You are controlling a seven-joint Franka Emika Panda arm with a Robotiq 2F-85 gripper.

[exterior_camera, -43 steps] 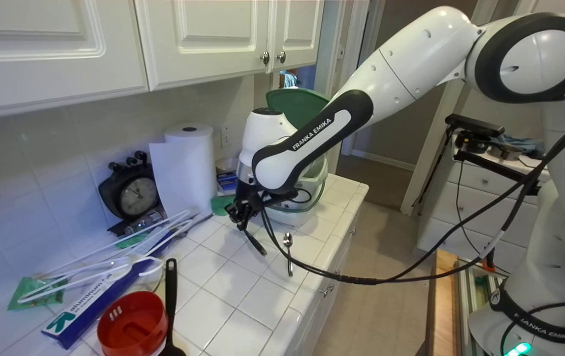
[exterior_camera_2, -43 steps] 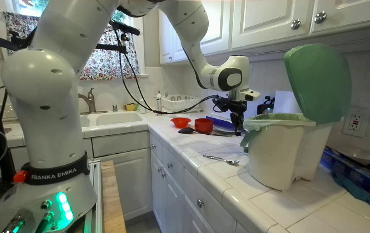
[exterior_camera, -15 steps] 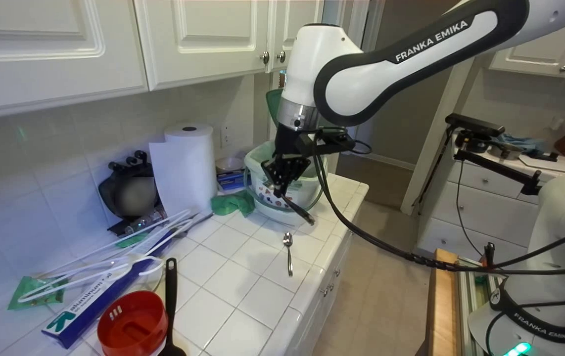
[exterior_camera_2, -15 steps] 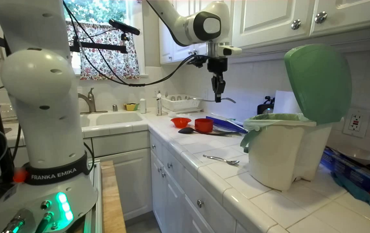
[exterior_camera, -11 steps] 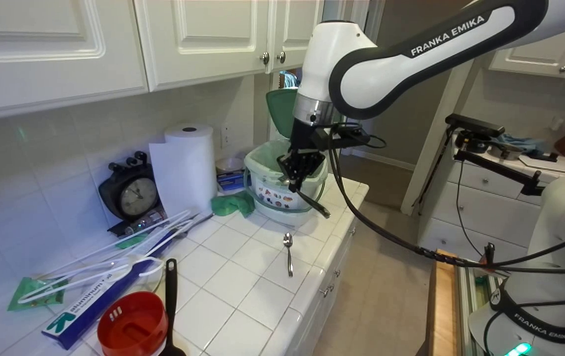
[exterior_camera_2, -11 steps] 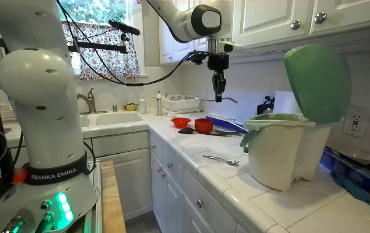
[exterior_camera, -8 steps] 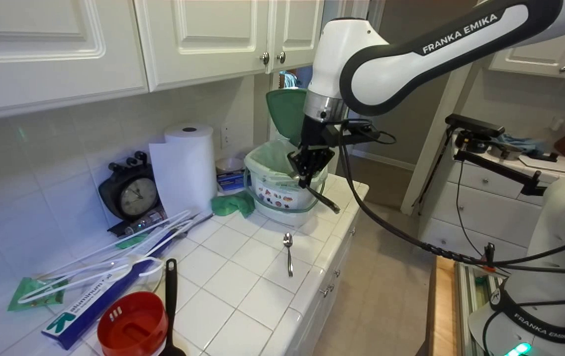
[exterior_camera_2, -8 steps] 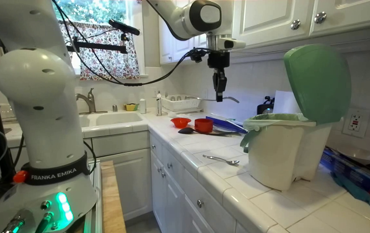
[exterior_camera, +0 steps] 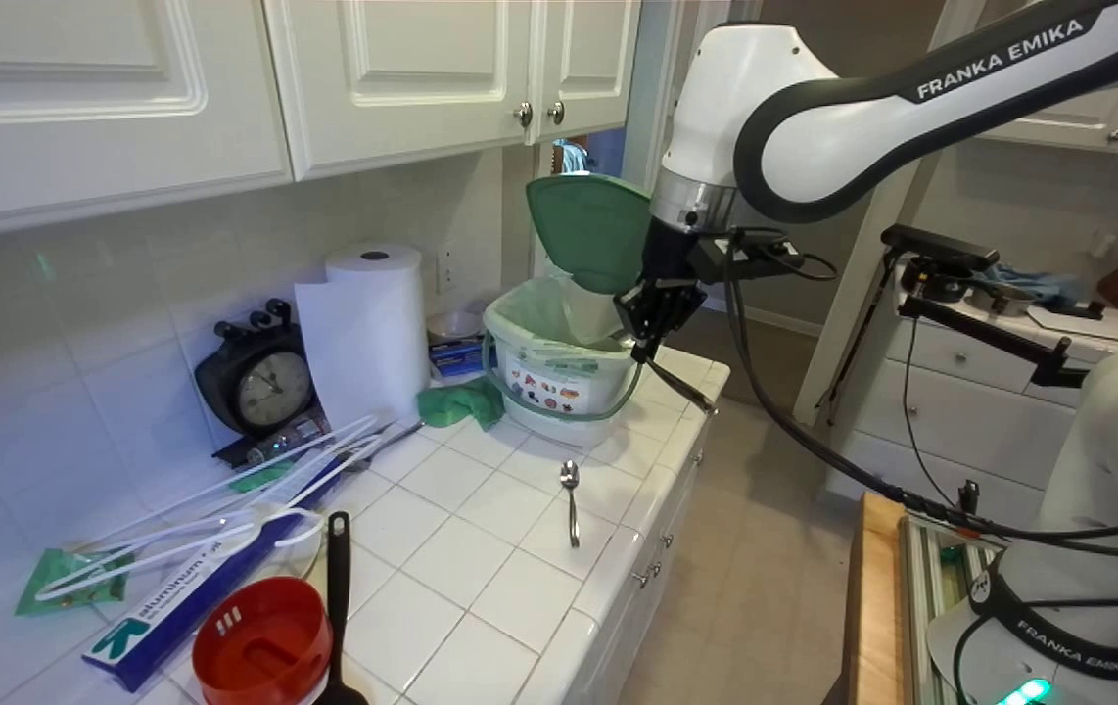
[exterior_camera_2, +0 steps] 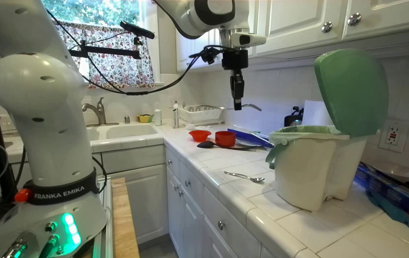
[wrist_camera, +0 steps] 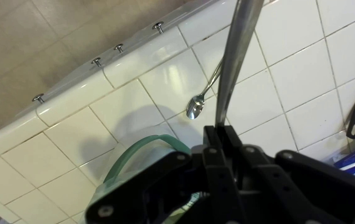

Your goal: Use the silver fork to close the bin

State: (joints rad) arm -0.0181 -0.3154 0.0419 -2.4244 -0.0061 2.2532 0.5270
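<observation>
In an exterior view, the gripper (exterior_camera: 644,354) is pinching the fork (exterior_camera: 681,385), and the arm (exterior_camera: 838,147) is holding both clear of the counter (exterior_camera: 486,602); one end of the fork is slanting down toward the right. The bin (exterior_camera: 559,392) is standing upright near the paper roll (exterior_camera: 378,343), its lid (exterior_camera: 583,235) raised and leaning back, so that the mouth is showing. The spoon (exterior_camera: 570,477) is lying near the bin, while the red cup (exterior_camera: 262,641), the black utensil (exterior_camera: 338,568) and the foil box (exterior_camera: 153,627) are resting well apart from it. In an exterior view that is also taking in the sink (exterior_camera_2: 131,132) and the dish rack (exterior_camera_2: 200,115), the fork is running nearly level past the fingertips (exterior_camera_2: 238,104), its curved end pointing toward the lid's side, with a plain gap between fork and bin. A red bowl (exterior_camera_2: 200,135) is sitting near the red cup, and a blue box (exterior_camera_2: 392,192) is lying just beside the bin. In the wrist view, the fingertips are pressing together on the fork, whose shaft is reaching out of frame at the top and covering part of the spoon's handle. The bin's green handle (wrist_camera: 174,142) is curving out at the lower left, and the gripper is blocking much of the rest.
</observation>
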